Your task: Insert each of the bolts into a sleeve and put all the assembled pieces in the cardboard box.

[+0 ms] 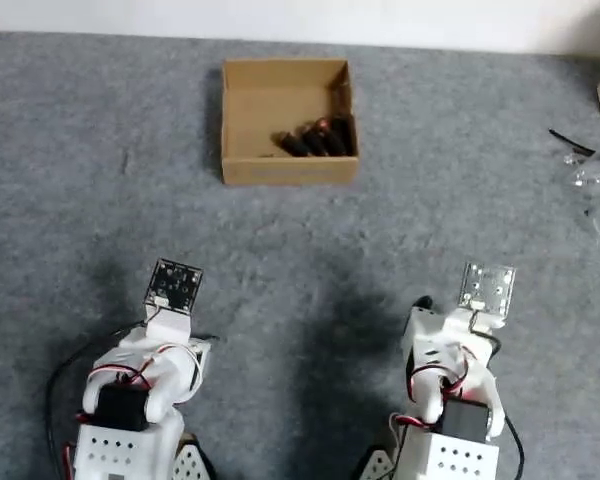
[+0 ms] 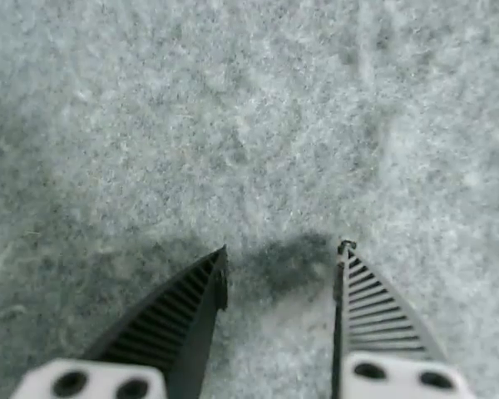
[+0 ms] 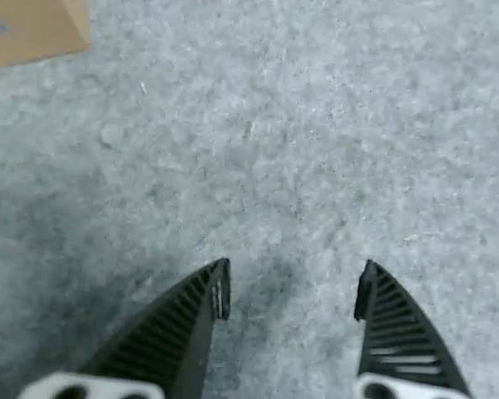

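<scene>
Pincers both stand released: left gripper (image 2: 283, 249) and right gripper (image 3: 296, 266) hang empty just over the grey mat (image 1: 80, 200). Farther off, the dark assembled pieces (image 1: 318, 139) lie together inside the cardboard box (image 1: 285, 172). Likely all is boxed; best to rest both arms clear of it.

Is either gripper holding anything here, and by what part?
Nothing is held: the left gripper and right gripper are both open and empty.

Matt cardboard box (image 1: 285, 170) on rough, fuzzy grey carpet (image 1: 100, 200).
</scene>
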Available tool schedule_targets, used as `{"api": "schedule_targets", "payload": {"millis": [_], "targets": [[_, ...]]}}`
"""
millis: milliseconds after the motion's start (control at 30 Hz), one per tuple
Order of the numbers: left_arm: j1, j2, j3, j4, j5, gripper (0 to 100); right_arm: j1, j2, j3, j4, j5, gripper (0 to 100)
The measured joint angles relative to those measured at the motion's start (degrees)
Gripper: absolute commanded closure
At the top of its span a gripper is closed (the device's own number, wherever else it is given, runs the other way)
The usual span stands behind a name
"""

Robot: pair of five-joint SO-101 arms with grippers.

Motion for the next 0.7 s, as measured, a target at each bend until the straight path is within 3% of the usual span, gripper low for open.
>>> {"api": "schedule_targets", "payload": {"millis": [300,700], "targets": [[0.0,0.0,0.0,0.0,0.0,79,-6.7,0.0,0.0,5.5,0.0,77.4],[0.0,0.0,0.0,0.0,0.0,79,-7.1,0.0,0.0,5.9,0.0,77.4]]}}
